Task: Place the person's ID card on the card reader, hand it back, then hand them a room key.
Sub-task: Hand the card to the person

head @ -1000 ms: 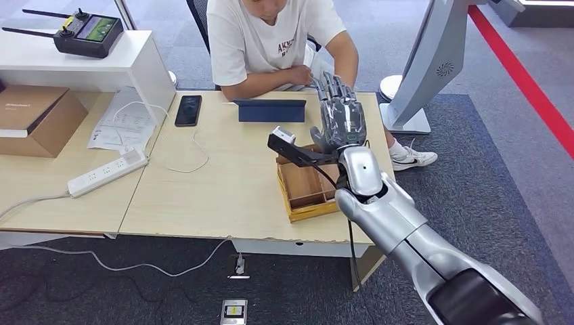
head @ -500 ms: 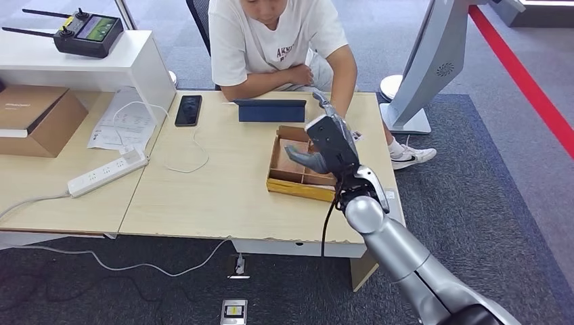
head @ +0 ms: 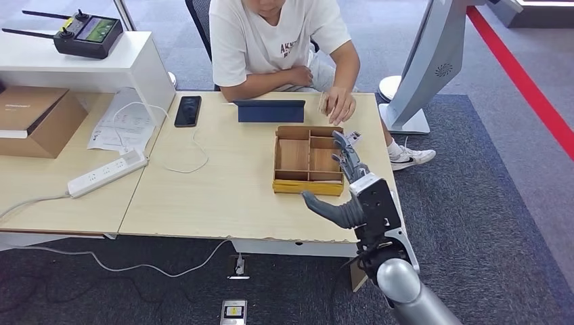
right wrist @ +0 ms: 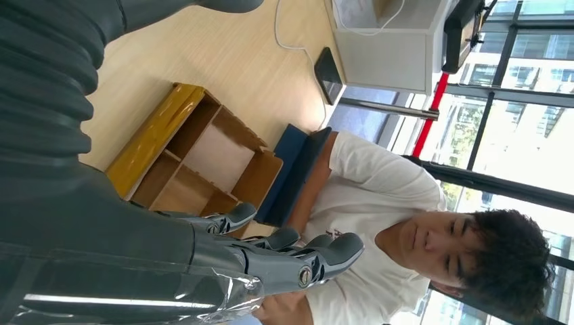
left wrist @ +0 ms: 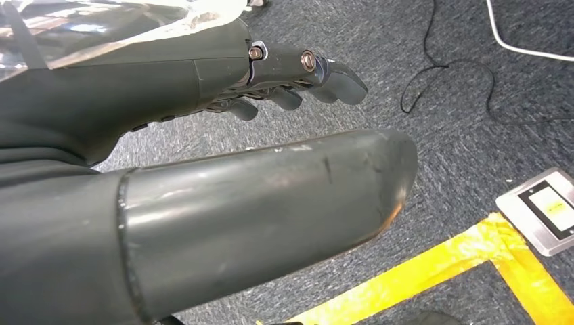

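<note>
On the desk (head: 223,196), one wooden tray (head: 308,160), five compartments, one phone (head: 187,110)

Silver right arm (head: 399,284), dark grey hand (head: 359,196), black cable.

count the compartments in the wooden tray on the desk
5 show in the wooden tray: one large at its left, two narrow along the near side, two small at the far right. The right hand overlaps its right edge, possibly hiding more.
</note>
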`<state>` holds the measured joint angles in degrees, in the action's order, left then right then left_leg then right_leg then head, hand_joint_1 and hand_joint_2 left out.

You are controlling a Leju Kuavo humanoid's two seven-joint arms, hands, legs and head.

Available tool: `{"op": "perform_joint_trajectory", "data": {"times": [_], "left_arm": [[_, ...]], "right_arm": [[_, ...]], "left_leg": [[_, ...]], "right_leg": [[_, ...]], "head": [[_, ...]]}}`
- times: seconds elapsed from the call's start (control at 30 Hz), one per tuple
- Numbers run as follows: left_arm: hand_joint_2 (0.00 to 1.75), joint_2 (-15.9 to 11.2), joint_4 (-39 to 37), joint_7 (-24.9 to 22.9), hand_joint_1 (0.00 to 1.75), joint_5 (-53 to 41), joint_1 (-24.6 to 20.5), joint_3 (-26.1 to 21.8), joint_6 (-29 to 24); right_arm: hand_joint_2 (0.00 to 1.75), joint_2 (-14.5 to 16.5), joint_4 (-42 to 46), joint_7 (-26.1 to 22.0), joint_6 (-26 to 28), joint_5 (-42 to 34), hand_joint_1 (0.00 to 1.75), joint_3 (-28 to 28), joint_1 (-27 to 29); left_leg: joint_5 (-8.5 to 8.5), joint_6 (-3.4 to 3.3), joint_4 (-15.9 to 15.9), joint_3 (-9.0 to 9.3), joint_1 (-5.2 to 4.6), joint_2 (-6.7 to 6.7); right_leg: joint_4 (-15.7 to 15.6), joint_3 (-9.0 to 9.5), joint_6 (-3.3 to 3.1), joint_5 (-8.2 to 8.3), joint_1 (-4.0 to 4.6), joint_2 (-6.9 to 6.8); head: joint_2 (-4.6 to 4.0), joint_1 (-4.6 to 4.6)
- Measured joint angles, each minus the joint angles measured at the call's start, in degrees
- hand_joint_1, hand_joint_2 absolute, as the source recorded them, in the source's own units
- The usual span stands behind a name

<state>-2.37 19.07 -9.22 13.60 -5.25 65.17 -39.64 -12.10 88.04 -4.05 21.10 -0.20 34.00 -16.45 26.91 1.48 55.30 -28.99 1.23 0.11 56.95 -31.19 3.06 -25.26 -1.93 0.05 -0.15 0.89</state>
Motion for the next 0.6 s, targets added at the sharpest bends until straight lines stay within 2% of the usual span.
{"op": "perform_joint_trajectory", "data": {"times": [0.2,0.33,0.4,0.5,0.6], "left_arm": [[0.00,0.21,-0.37,-0.14,0.00,-1.66,0.04,-1.34,-0.01],[0.00,0.30,-0.49,-0.28,0.00,-2.44,0.13,-2.41,-0.01],[0.00,0.36,-0.52,-0.28,0.00,-2.77,0.17,-2.96,-0.01],[0.00,0.59,-0.53,-0.33,0.00,-3.61,0.23,-3.89,-0.01],[0.00,0.84,-0.54,-0.57,0.00,-4.72,0.34,-4.75,-0.01]], "right_arm": [[1.75,-0.81,4.81,-1.56,1.54,6.98,0.00,-2.36,6.24],[1.75,-1.38,7.56,-1.46,6.31,14.91,0.00,-4.31,9.61],[1.75,-1.50,8.37,0.72,11.09,22.90,0.00,-5.72,10.96],[1.75,-1.33,8.63,6.56,17.45,40.81,0.00,-9.17,12.57],[1.75,-0.37,8.35,7.85,18.65,52.04,0.00,-14.46,14.00]], "left_leg": [[0.01,0.00,0.00,0.00,0.00,0.00],[0.01,-0.01,0.00,-0.01,0.00,0.00],[0.01,-0.01,0.00,0.00,0.00,0.00],[0.01,-0.01,0.00,0.00,-0.01,0.00],[0.01,-0.01,0.00,0.01,-0.01,0.00]], "right_leg": [[0.00,0.02,0.00,0.00,0.00,0.00],[0.00,0.01,0.00,-0.01,0.00,0.00],[0.00,0.01,0.00,-0.01,-0.01,0.00],[-0.01,0.02,0.00,0.00,-0.01,0.00],[-0.01,0.02,0.00,0.00,-0.01,0.00]], "head": [[0.00,0.00],[0.00,0.00],[0.00,0.00],[0.00,0.00],[0.00,0.00]]}}
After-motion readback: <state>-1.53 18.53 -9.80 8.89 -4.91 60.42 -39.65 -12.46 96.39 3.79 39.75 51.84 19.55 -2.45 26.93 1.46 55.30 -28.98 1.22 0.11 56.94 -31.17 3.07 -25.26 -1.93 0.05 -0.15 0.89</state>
